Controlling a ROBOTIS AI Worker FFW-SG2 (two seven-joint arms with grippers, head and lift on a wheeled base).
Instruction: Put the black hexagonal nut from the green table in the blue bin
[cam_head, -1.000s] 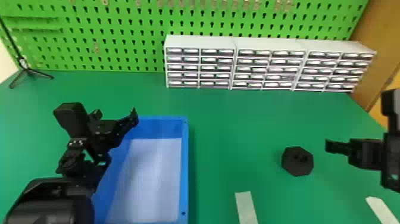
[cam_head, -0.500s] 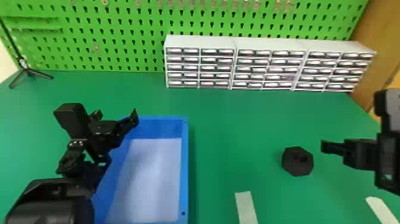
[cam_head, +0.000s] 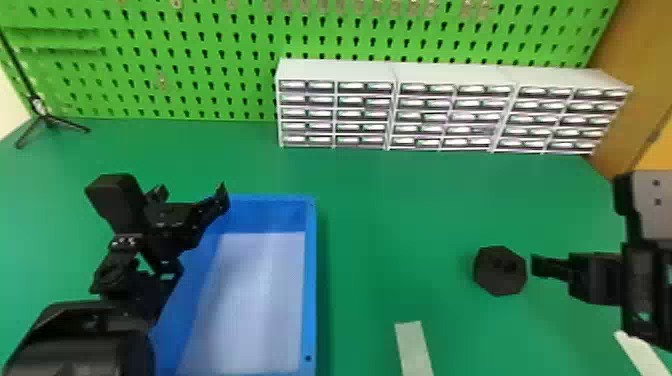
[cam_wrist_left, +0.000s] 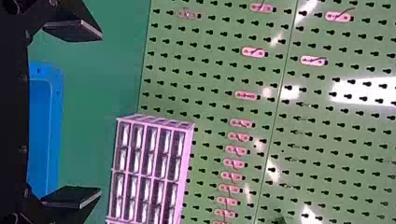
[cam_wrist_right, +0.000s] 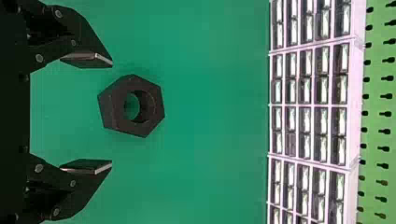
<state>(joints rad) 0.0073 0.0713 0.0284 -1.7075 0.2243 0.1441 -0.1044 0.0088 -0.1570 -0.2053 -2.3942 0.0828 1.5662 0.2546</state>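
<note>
The black hexagonal nut (cam_head: 492, 281) lies on the green table (cam_head: 400, 200), right of the blue bin (cam_head: 310, 280). My right gripper (cam_head: 550, 266) is close by on its right side. In the right wrist view, the nut (cam_wrist_right: 112, 108) lies flat with its hole facing the camera, just beyond the fingertips of the open right gripper (cam_wrist_right: 111, 113) and roughly centred between them. Parked over the bin's left side is my left gripper (cam_head: 197, 234). The left wrist view has the left gripper (cam_wrist_left: 100, 113) open, holding nothing.
White drawer units (cam_head: 450, 72) stand along the back, before a green pegboard (cam_head: 200, 65). A small black tripod (cam_head: 47, 120) is at the back left. Pale strips (cam_head: 414, 350) lie on the table's near part, one of them beneath the right arm's side.
The right gripper has shifted left and lower in the head view, closing in on the nut. The left arm, the nut and the bin have kept their places.
</note>
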